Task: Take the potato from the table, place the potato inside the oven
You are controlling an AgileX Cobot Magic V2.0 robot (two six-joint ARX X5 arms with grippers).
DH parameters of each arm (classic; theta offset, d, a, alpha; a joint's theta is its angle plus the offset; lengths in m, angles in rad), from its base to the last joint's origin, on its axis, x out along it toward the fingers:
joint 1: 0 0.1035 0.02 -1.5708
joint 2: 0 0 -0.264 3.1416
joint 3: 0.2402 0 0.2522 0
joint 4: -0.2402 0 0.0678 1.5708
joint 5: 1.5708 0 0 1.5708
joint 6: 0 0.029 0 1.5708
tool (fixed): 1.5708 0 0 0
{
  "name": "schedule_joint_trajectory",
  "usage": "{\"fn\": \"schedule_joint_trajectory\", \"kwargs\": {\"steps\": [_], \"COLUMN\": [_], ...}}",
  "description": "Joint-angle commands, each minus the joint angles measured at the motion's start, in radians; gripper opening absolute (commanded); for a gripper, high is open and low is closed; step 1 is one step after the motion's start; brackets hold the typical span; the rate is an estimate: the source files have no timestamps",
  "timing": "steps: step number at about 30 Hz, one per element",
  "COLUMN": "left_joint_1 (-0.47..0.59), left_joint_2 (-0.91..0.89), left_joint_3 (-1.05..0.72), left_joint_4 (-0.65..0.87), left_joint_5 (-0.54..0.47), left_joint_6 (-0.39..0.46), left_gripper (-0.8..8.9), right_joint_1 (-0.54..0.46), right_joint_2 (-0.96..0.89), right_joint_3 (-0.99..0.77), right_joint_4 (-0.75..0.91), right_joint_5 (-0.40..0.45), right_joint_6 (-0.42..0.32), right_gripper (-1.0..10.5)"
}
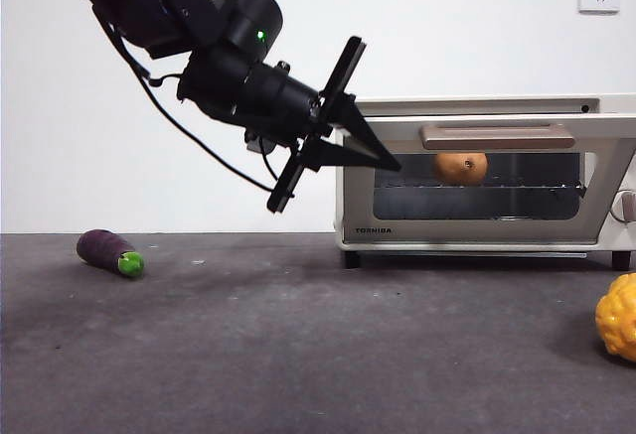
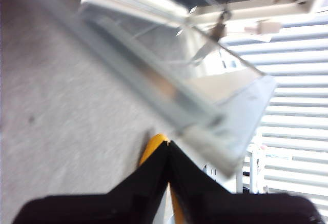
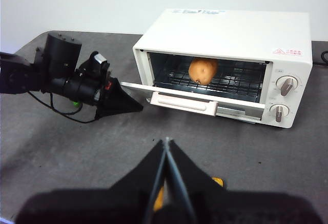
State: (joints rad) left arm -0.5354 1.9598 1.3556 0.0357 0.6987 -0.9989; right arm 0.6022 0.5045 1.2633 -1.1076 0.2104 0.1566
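Two sets of black jaws, both pressed together on nothing: the left gripper (image 1: 383, 156) hangs in the air at the corner of the oven's (image 3: 241, 29) half-lowered door (image 3: 184, 101), while the right gripper (image 3: 166, 144) waits well back over the table (image 1: 298, 355). The potato (image 1: 460, 167) sits on the wire rack (image 3: 236, 83) inside. An eggplant (image 1: 109, 252) lies near the table's far edge; a bumpy yellow lump (image 1: 618, 315) rests in front of the oven.

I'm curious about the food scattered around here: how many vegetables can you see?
3. The potato sits on the rack inside the oven. A purple eggplant lies on the table, far from the oven. A bumpy yellow lump sits near the oven's knob end, partly cut off.
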Motion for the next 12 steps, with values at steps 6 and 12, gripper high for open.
{"fn": "schedule_joint_trajectory", "kwargs": {"steps": [6, 12], "left_joint_1": [0.014, 0.041], "left_joint_2": [0.006, 0.006], "left_joint_3": [0.016, 0.025], "left_joint_4": [0.003, 0.015], "left_joint_5": [-0.036, -0.093], "left_joint_6": [-0.023, -0.062], "left_gripper": [-0.07, -0.08], "right_joint_1": [0.002, 0.002], "right_joint_2": [-0.003, -0.003], "right_joint_3": [0.002, 0.002], "right_joint_4": [0.0, -0.001], "right_joint_5": [0.002, 0.002], "right_joint_6": [-0.011, -0.011], "right_gripper": [0.0, 0.0]}}
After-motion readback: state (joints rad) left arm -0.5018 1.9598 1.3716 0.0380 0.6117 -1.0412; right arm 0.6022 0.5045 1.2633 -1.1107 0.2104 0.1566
